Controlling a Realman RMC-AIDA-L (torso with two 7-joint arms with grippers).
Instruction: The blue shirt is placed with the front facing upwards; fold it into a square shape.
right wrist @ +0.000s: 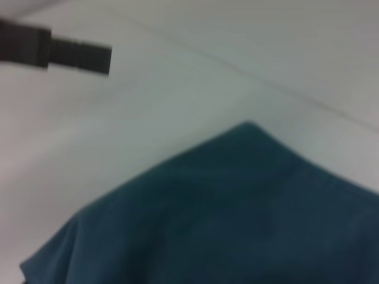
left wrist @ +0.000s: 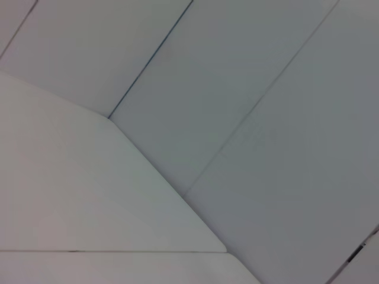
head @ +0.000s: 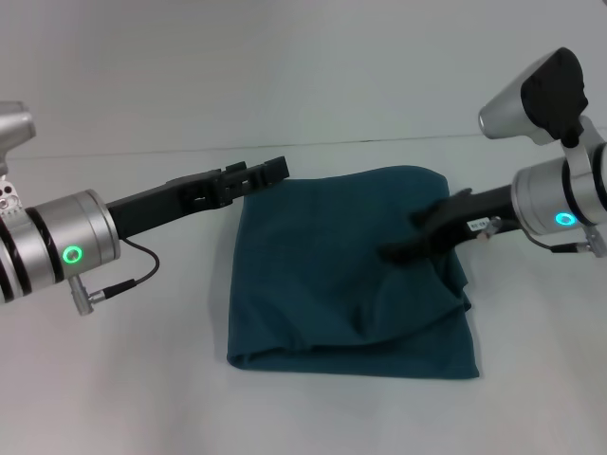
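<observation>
While the blue shirt [head: 351, 275] lies folded into a rough square at the middle of the white table [head: 142, 379], we start on the left. There the left gripper [head: 256, 174] hangs well above the shirt's far left corner, with nothing between its fingers that we can see; whether they are parted or together we cannot tell. Its wrist view shows only pale panels and a table edge, no cloth.

Moving rightward across the shirt, the near edge and left side look fairly straight, but the cloth bulges and creases toward the right side. Over that right part sits the right gripper [head: 403, 248], low over the fabric or touching it; we cannot tell whether it pinches cloth or simply rests there, but its fingers stand parted. From the right wrist view we see a shirt corner [right wrist: 249, 127] lying flat on the table.

What we judge could go wrong: if the right gripper lifts away with fabric caught, it would drag the top layer and undo the fold. The loose bulge on the right could also slump outward and spoil the square. The left gripper, well above the corner, might snag it if it comes down.

No lettering, label or brand is readable; only plain teal cloth shows.
</observation>
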